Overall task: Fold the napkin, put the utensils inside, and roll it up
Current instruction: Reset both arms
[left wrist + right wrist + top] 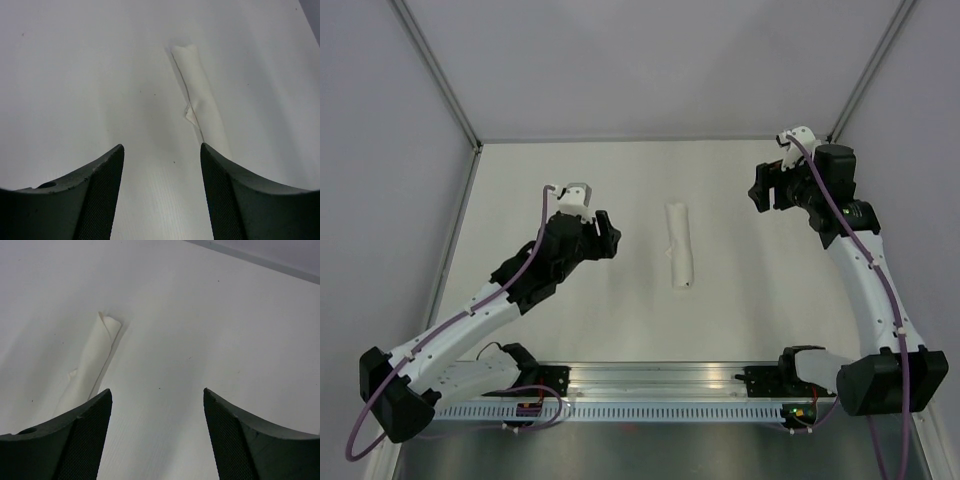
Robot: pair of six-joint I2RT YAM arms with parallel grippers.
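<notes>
The napkin [679, 244] lies in the middle of the table as a tight white roll, running near to far. In the left wrist view the napkin [200, 100] has a small corner flap sticking out of its seam. The napkin [95, 357] also shows at the left of the right wrist view. The utensils are hidden. My left gripper [609, 233] is open, left of the roll and apart from it, with only table between its fingers [107, 195]. My right gripper [758, 192] is open at the far right, away from the roll.
White walls enclose the table on the left, back and right, with metal corner posts [435, 70]. A rail with the arm bases [660, 385] runs along the near edge. The table's far edge [250, 257] shows in the right wrist view.
</notes>
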